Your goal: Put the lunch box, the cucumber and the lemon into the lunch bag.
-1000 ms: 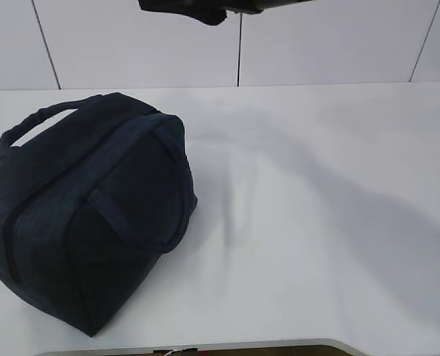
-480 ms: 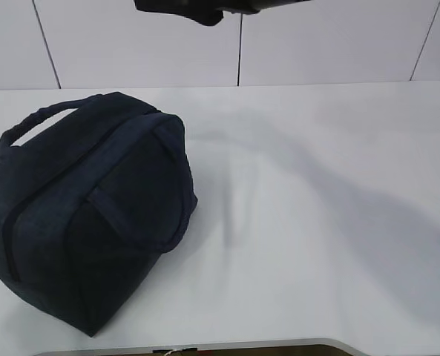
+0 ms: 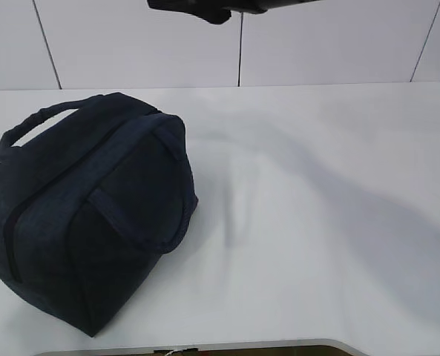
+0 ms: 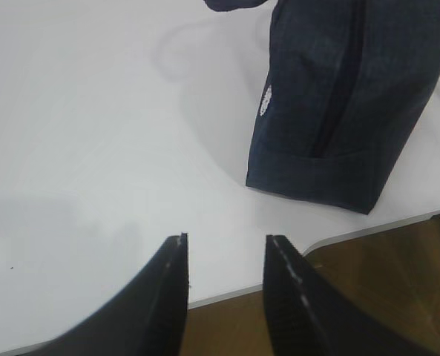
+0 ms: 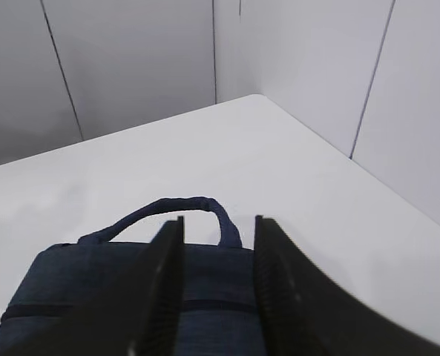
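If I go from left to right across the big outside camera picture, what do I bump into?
Lunch bag with its strap handle → bare white table, all the way to the right edge.

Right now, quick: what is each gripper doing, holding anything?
Left gripper: open, empty, over the table edge beside the bag.
Right gripper: open, empty, above the bag.
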Available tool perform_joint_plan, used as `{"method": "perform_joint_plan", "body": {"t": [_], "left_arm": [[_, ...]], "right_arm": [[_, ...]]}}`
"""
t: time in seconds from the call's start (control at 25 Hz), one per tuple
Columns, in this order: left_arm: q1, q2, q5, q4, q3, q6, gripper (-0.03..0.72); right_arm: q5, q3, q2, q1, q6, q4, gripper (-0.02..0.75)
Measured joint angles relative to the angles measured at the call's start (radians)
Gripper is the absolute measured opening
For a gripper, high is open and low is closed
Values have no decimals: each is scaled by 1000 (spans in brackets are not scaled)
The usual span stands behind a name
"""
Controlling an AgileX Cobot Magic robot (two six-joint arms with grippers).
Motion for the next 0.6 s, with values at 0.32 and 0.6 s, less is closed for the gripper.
{"method": "perform_joint_plan", "body": {"t": [0.32, 0.6], "left_arm": [[0, 0, 0, 0, 0, 0, 242], [0, 0, 0, -8, 0, 0, 242]], "right_arm": [[9, 0, 0, 0, 0, 0, 267], [49, 0, 0, 0, 0, 0, 267]]}}
